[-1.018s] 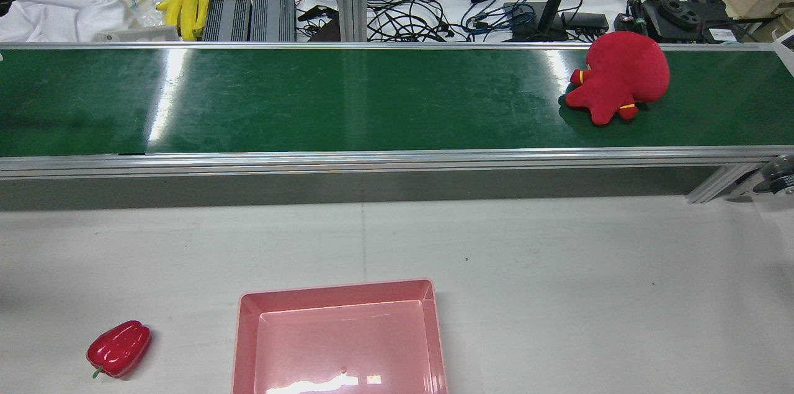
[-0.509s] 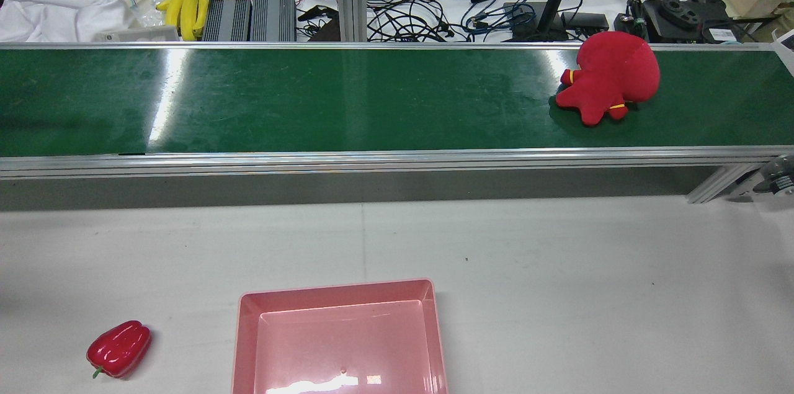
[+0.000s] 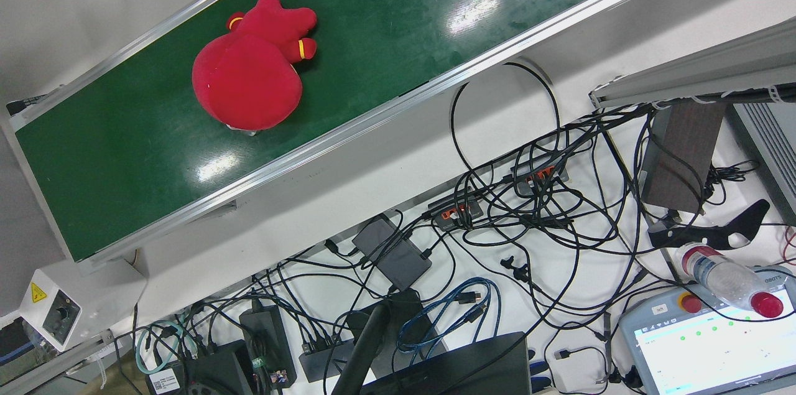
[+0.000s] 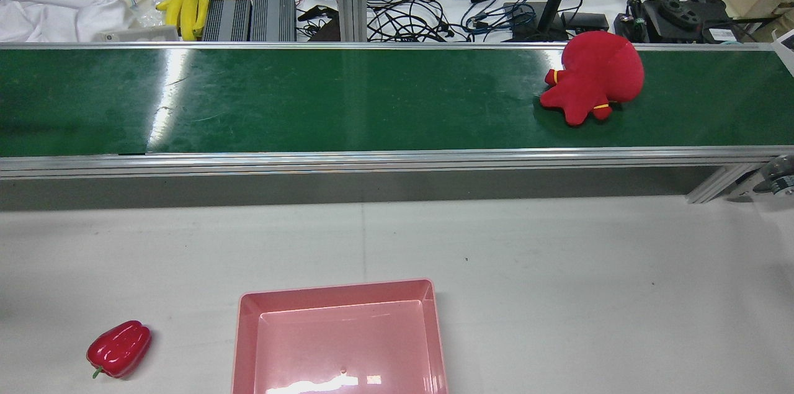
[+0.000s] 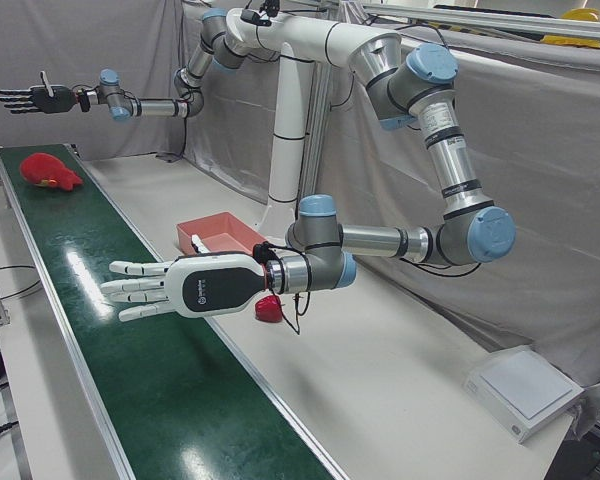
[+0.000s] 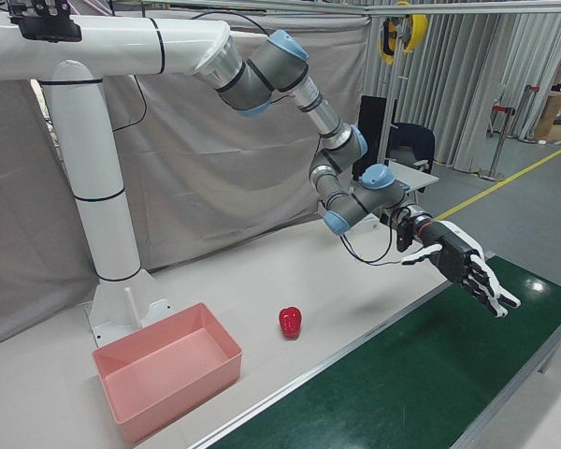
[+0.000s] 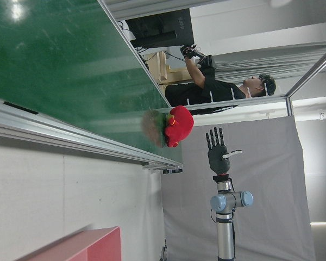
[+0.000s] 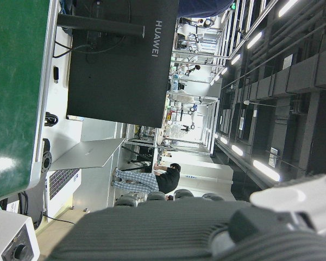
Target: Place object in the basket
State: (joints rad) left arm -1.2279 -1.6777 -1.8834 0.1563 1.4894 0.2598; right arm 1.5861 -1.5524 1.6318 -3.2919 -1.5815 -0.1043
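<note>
A red plush toy (image 4: 592, 74) lies on the green conveyor belt (image 4: 347, 102) at the right end in the rear view; it also shows in the front view (image 3: 249, 78). The empty pink basket (image 4: 341, 292) stands on the white table at the near middle. My right hand (image 5: 30, 98) is open and flat, held high beyond the belt's right end. My left hand (image 5: 165, 288) is open and flat, hovering over the belt's left part, far from the toy. It also shows in the right-front view (image 6: 463, 267). Neither hand holds anything.
A red bell pepper (image 4: 119, 349) lies on the table left of the basket. A raised aluminium rail (image 4: 372, 161) borders the belt on the table side. Behind the belt are cables, monitors and bananas (image 4: 186, 6).
The plush toy has travelled along the belt toward the left of the rear view. The basket and pepper have not moved.
</note>
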